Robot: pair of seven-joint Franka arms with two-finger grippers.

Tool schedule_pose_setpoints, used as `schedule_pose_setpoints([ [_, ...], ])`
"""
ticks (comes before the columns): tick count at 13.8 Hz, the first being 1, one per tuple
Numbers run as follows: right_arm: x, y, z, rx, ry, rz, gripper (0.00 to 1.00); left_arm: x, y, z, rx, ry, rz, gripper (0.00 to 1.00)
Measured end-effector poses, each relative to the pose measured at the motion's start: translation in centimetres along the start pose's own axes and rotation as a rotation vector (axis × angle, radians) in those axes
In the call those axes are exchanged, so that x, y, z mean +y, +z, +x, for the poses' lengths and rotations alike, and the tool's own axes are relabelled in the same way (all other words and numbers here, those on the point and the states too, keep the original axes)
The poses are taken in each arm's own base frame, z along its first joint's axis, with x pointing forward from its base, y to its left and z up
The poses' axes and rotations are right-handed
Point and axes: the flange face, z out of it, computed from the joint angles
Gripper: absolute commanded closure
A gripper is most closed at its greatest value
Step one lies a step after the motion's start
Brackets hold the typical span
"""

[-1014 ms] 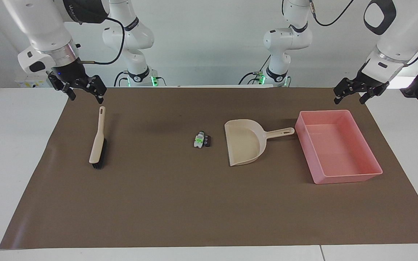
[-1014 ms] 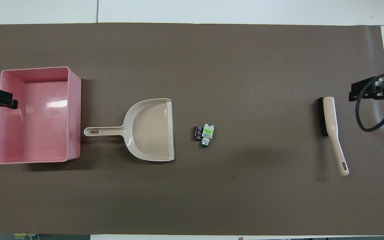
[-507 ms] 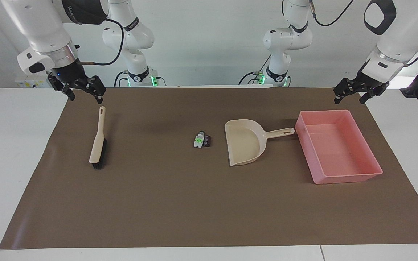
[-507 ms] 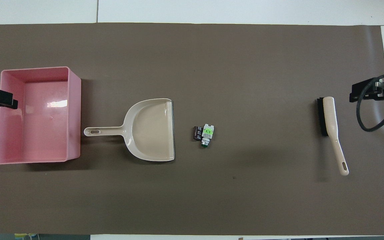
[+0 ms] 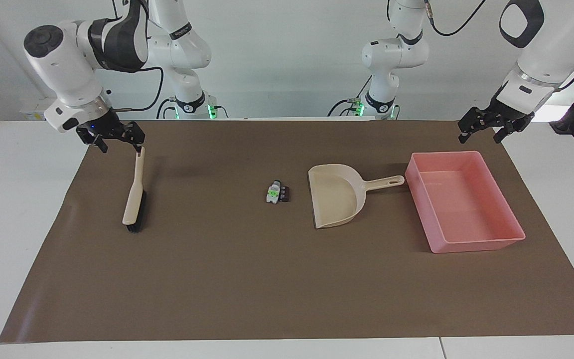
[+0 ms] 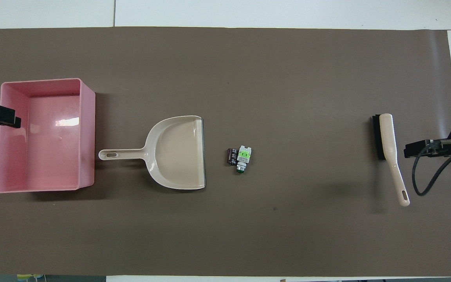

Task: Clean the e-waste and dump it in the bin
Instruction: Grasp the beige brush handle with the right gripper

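The e-waste (image 5: 277, 192) is a tiny cluster on the brown mat: a white bit with green marks and dark bits, also in the overhead view (image 6: 240, 156). A beige dustpan (image 5: 336, 196) lies beside it with its mouth toward the cluster. The pink bin (image 5: 476, 245) stands by the dustpan's handle, toward the left arm's end. A beige brush (image 5: 134, 192) with black bristles lies toward the right arm's end. My right gripper (image 5: 119, 140) is open and in the air near the brush handle's end. My left gripper (image 5: 481, 130) is open and empty, in the air by the bin's edge, and waits.
The brown mat (image 5: 247, 279) covers most of the white table. In the overhead view the bin (image 6: 87, 137), dustpan (image 6: 178, 152) and brush (image 6: 389, 145) lie in a row across the mat's middle.
My right gripper has come down and moved toward the brush handle's end, and its arm has swung over. The left arm and all the things on the mat have not moved.
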Motion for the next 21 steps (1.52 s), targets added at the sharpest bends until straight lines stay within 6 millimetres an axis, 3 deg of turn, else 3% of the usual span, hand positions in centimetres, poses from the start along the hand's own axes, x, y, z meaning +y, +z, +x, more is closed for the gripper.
schedule_pose_setpoints([
  [6, 1.4, 11.2, -1.8, 0.032, -0.025, 0.000, 0.00, 0.0, 0.0, 0.0, 0.000, 0.000, 0.000, 0.00],
  [8, 1.3, 13.1, -2.1, 0.018, -0.025, 0.004, 0.00, 0.0, 0.0, 0.0, 0.000, 0.000, 0.000, 0.00],
  [11, 2.1, 14.1, -2.8, -0.003, -0.004, 0.010, 0.00, 0.0, 0.0, 0.0, 0.000, 0.000, 0.000, 0.00],
  [14, 2.6, 14.7, -3.1, -0.016, 0.008, 0.014, 0.08, 0.0, 0.0, 0.0, 0.000, 0.000, 0.000, 0.00],
  [18, 2.6, 14.8, -3.1, -0.017, 0.013, 0.015, 0.25, 0.0, 0.0, 0.0, 0.000, 0.000, 0.000, 0.00],
  [21, 2.6, 14.8, -3.1, -0.019, 0.013, 0.015, 0.43, 0.0, 0.0, 0.0, 0.000, 0.000, 0.000, 0.00],
])
